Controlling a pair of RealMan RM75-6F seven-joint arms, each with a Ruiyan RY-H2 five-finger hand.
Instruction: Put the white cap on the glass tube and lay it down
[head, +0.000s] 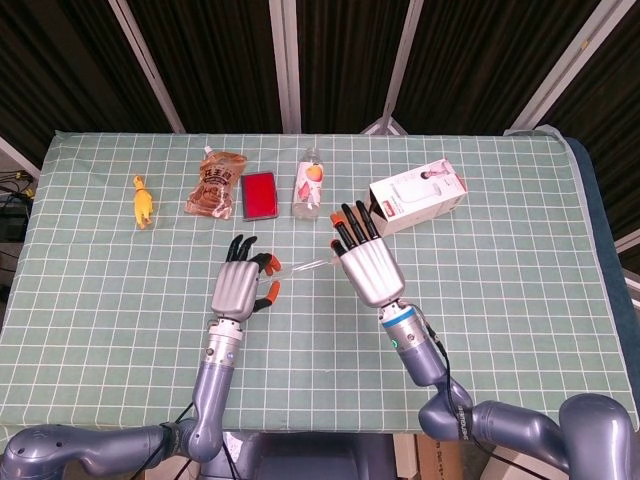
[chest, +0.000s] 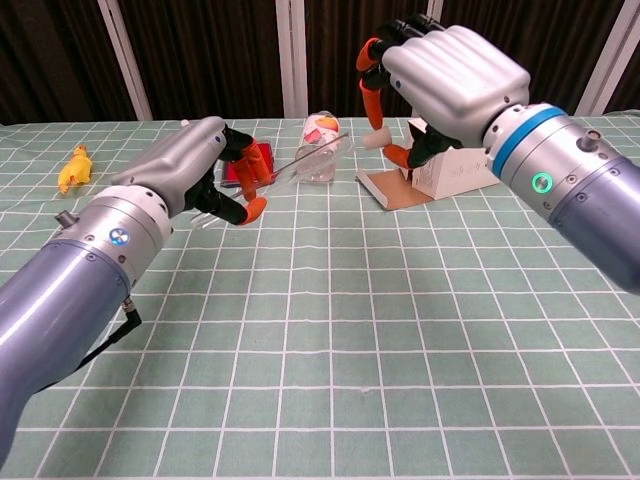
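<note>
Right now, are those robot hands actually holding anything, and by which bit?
Yes. The left robot hand pinches the glass tube partway along; the right robot hand holds the white cap between its fingertips.

Head view: I look steeply down from above and behind the arms, far enough back to take in the whole table (head: 480, 250) edge to edge, with the dark slatted wall beyond it.

Chest view: I look down from well above the tabletop, facing forward across the checked cloth toward the same wall. Much closer; the forearms come in from both sides.

Shared ground: both views take in the left hand (head: 238, 285) (chest: 195, 165), the right hand (head: 365, 262) (chest: 440, 70), and the far row from yellow toy (head: 143, 203) (chest: 74, 166) to white box (head: 418, 194) (chest: 455, 170).
</note>
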